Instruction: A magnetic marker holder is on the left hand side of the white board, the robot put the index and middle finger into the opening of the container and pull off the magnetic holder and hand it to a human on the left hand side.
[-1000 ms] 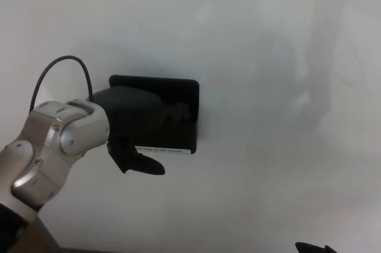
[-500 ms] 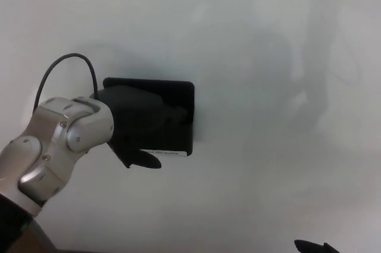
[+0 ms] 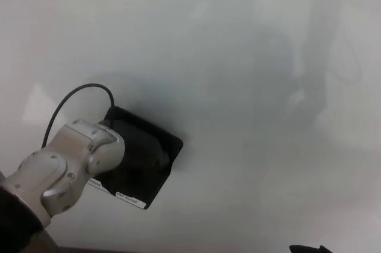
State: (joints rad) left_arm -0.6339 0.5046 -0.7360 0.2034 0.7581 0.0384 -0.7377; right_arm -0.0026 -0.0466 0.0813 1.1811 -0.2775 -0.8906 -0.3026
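Holder [image 3: 146,166] — now lower, tilted — with left hand [image 3: 134,158].

This looks like an office, classroom or lab space, though little of the room shows. A glossy white whiteboard surface [image 3: 250,74] fills nearly the whole head view, carrying faint grey reflections and smudges. A black rectangular magnetic marker holder with a small white label [image 3: 149,166] sits against it, the kind of accessory kept on meeting-room boards.
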